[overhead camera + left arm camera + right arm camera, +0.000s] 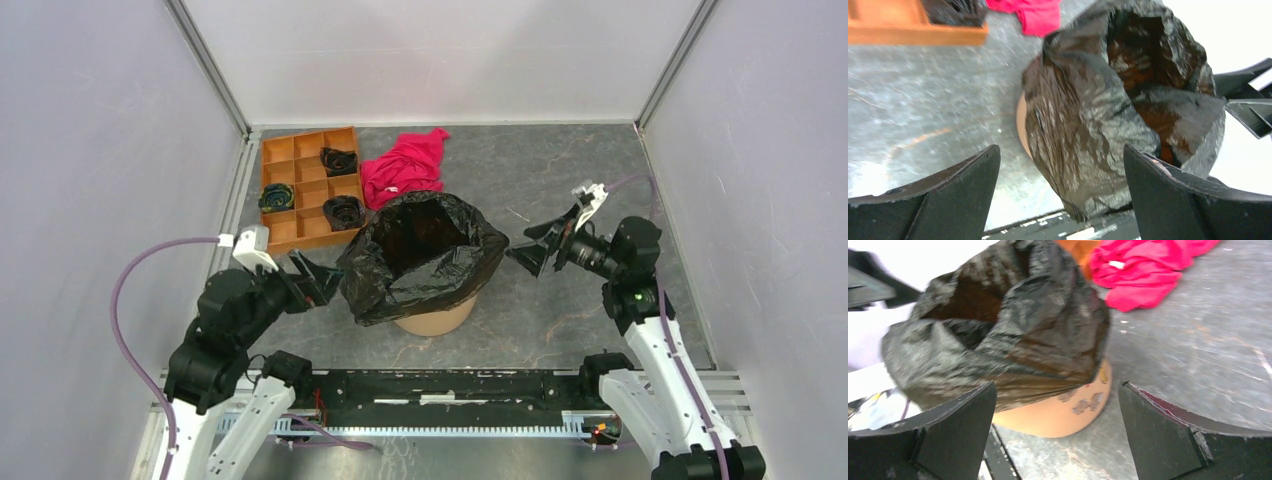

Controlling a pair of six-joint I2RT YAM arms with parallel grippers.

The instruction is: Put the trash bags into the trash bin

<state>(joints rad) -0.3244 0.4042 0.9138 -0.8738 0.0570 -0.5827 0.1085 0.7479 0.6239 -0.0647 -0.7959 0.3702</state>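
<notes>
- Right now the big trash bag (pixel 420 255) sits in the bin (pixel 437 320), near the middle of the table (pixel 580 170).
- Its mouth gapes open upward, and the wrinkled black film is folded out over the rim and hangs down the outside.
- Only the lower orange-brown wall of the bin shows beneath the plastic; in the right wrist view it carries a few small dark marks.
- Through the bag's mouth the inside looks dark with a brownish tint; what lies at the bottom I cannot tell.
- On the left, the left gripper (pixel 322 283) is just beside the bag, its jaws spread wide and nothing between them. Its two black fingers (pixel 948 195) frame the bag without touching it.
- On the other side the right gripper (pixel 525 248) is near the bag's right edge, also spread wide and holding nothing.
- Behind and to the left lies a flat orange tray (pixel 266 190) with square compartments. Two small crumpled black bags (pixel 338 160) rest in compartments on its right side.
- Another dark bundle (pixel 277 197) sits in a left compartment; I cannot make out what it is.
- Lastly, a red cloth (pixel 405 165) lies bunched on the table between the tray and the bin, just behind the bag.
</notes>
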